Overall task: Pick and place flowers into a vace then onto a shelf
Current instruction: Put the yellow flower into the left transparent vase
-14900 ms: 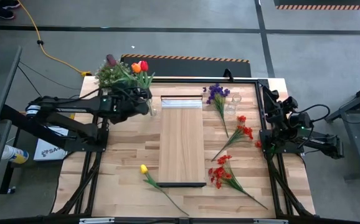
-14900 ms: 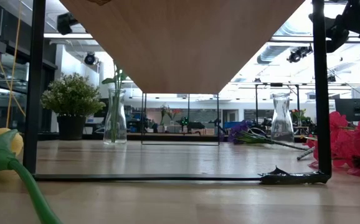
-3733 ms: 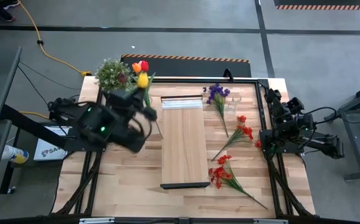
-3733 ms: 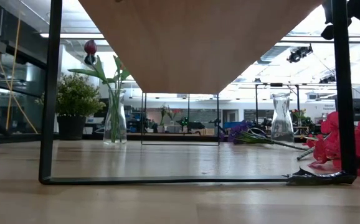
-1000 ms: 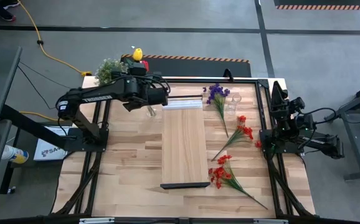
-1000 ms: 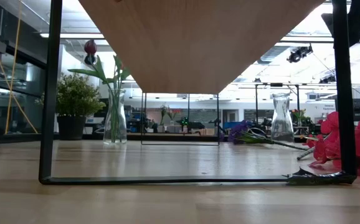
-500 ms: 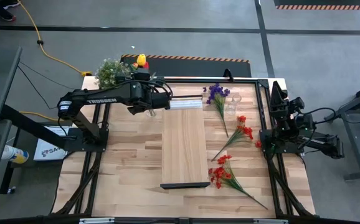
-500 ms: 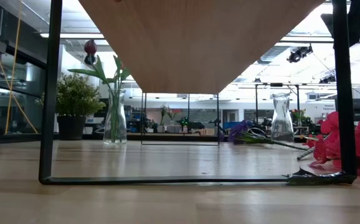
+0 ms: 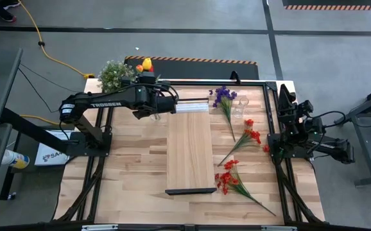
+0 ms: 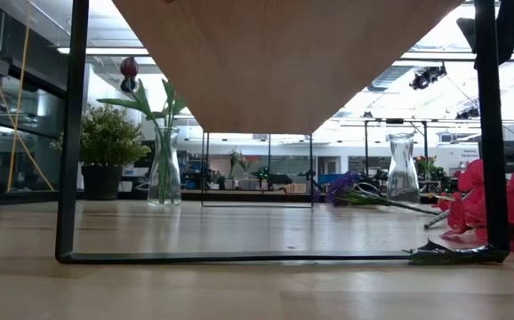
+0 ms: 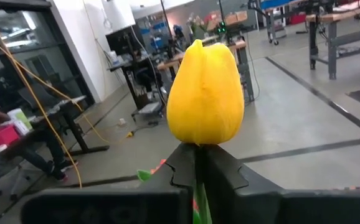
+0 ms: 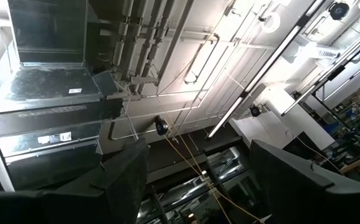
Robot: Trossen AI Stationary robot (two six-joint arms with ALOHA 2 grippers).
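My left gripper is shut on a yellow tulip and hangs high over the far left part of the table, above a glass vase. That vase stands upright and holds green stems and a dark purple tulip. Orange and red blooms show beside the yellow one. The long pale shelf lies mid-table. A purple sprig and red sprays lie flat to its right. My right gripper is open at the right edge, pointing up at the ceiling. My left gripper pinches the yellow tulip's stem right below the bloom, between its two fingers. The fingers lie about level, pointing toward the table's far side, across the upright stem. The bloom stands just above them. The stem's lower end is hidden by the gripper and arm.
An empty glass vase stands by the purple sprig, also seen in the low view. A bushy green potted plant sits at the far left corner. More red sprays lie near the shelf's near end. Black frame posts rise at the table's sides.
My left gripper, still shut on the yellow tulip, has risen and shifted a little toward the table's far side. The vase and the flowers lying on the table have stayed put.
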